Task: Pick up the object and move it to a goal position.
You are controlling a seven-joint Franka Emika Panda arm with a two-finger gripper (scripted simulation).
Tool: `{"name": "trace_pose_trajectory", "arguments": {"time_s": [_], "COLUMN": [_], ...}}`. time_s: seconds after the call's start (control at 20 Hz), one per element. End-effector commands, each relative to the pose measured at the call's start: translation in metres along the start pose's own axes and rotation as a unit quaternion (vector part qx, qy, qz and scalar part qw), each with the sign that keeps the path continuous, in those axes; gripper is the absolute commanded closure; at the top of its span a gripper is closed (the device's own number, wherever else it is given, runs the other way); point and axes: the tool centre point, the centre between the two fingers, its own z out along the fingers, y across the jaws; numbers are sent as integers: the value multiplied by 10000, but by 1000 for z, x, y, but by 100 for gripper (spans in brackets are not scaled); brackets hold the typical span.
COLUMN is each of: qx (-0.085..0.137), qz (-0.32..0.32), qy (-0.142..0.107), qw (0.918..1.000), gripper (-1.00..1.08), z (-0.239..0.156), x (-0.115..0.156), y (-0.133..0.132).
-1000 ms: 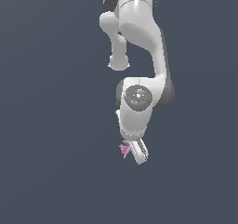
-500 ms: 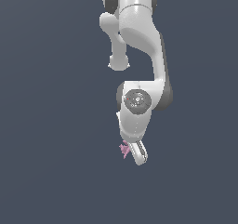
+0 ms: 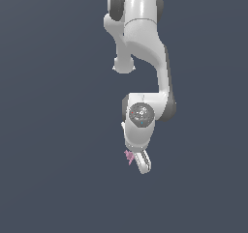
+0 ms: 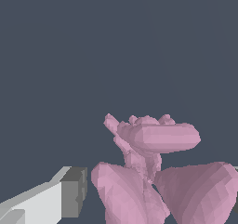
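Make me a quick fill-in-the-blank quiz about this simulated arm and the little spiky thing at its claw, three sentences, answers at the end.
1. The spiky object at the claw is colored ____.
2. The arm has a body colored ____.
3. In the exterior view, the object shows on the claw's ____ side.

Missing words: pink; white; left

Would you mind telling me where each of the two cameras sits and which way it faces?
Exterior view: off the arm, apparently from above; it takes in the white arm down to the claw and the small pink object beside it.
Wrist view: on the wrist, looking along the claw at the pink object close up; one grey-tipped finger shows.
Shared: the pink object and the claw.
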Motion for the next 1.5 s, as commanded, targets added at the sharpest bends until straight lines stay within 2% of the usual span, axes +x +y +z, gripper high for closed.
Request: {"name": "trace_pose_trajectory", "arguments": {"time_s": [0.0, 0.05, 0.1, 0.9, 1.45], "qx": [11, 11, 11, 11, 11], "qz": [-3, -3, -3, -3, -2], "qy": [3, 3, 3, 3, -4], "qw": [10000, 10000, 10000, 10000, 10000], "gripper": [-92, -92, 108, 108, 108], "z": [-1, -2, -2, -9, -62], "x": [0, 0, 0, 1, 12], "y": [-2, -2, -2, 2, 30]}}
